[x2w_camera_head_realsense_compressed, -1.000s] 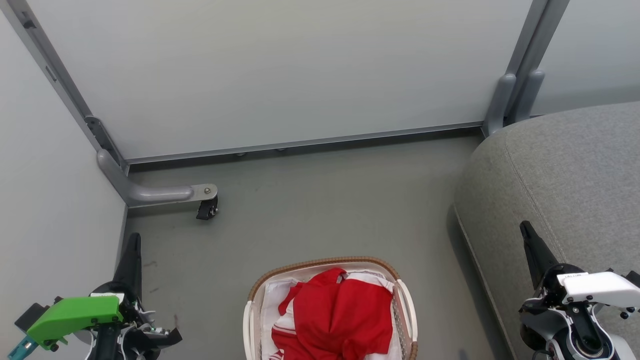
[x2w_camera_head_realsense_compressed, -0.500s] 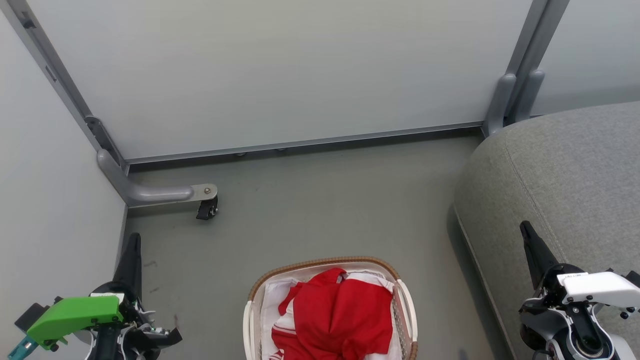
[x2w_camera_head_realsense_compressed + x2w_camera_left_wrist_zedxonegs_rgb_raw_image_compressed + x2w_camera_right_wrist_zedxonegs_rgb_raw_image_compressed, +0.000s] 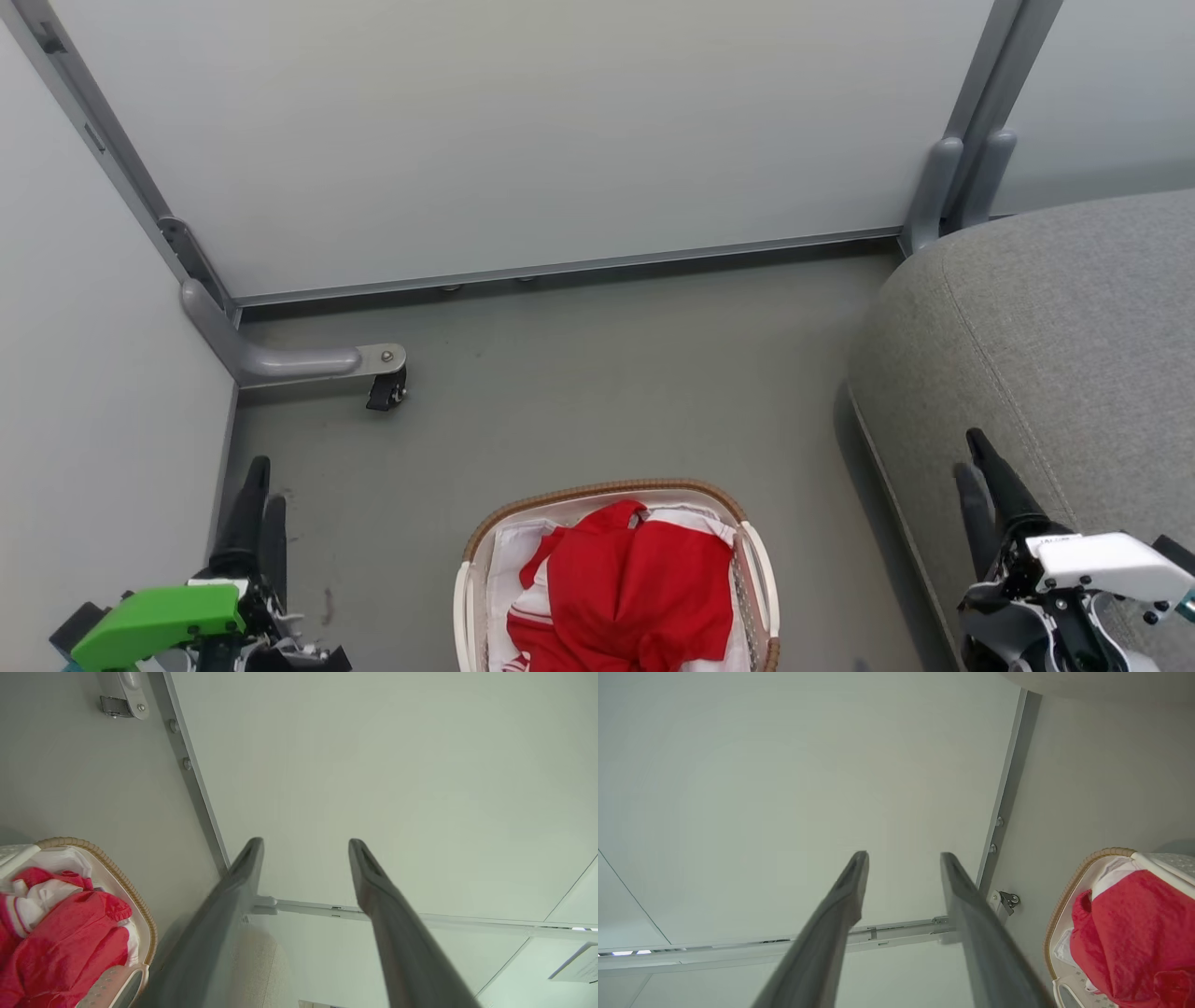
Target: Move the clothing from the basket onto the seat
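Right now we are holding the jaws of our left gripper parted, with nothing between its two dark fingers; in the left wrist view a clear gap is showing between them against a pale wall panel. We are holding the jaws of our right gripper apart in the same way, and they too are gripping nothing.

In the head view our left gripper is hanging at the lower left above the grey floor, just beside the side panel, with a green cover sitting on its wrist. Our right gripper is hanging at the lower right, over the rounded edge of the seat, with a white cover on its wrist. Both are pointing up that view, well apart from the basket.

The basket is standing on the floor between our two grippers, at the bottom middle, with its near end running off the lower edge. The clothing is lying heaped inside it, resting on the white cloth lining, and a bit of white-striped trim is peeking out at the heap's lower left. The seat is rising to the right of the basket, near it, with a strip of floor showing between them.

Farther out, a grey metal foot is reaching from the panel frame across the floor at the left, ending in a small black caster wheel.
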Controlling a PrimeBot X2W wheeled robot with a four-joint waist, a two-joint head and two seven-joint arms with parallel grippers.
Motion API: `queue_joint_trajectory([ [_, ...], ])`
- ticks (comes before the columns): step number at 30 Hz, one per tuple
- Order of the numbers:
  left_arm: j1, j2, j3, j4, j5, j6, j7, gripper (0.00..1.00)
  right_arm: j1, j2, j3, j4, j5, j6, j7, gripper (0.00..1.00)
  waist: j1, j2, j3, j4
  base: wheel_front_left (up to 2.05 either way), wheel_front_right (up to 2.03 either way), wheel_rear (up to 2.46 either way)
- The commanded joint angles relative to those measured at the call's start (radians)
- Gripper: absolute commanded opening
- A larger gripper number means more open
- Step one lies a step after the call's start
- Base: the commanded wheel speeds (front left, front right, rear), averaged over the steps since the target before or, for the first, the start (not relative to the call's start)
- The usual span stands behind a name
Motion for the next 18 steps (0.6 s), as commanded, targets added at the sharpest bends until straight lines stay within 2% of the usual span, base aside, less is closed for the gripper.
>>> queue_joint_trajectory([
  [1,-0.003,0.001,-0.007,-0.006,0.003,0.000,-0.006,1.00,-0.002,-0.002,0.005,-0.005,-0.002,0.000,-0.006,1.00,0.0000,0.0000,0.000,0.000,0.00,0.00,0.00],
  [10,0.008,0.002,-0.054,-0.023,0.032,0.000,-0.052,1.00,0.008,-0.004,0.028,-0.003,-0.043,0.000,-0.052,1.00,0.0000,0.0000,0.001,0.000,0.00,0.00,0.00],
  [18,0.014,0.003,-0.084,-0.033,0.087,0.000,-0.088,1.00,0.011,-0.005,0.022,-0.005,-0.140,0.000,-0.088,1.00,0.0000,0.0000,0.002,0.000,0.00,0.00,0.00],
])
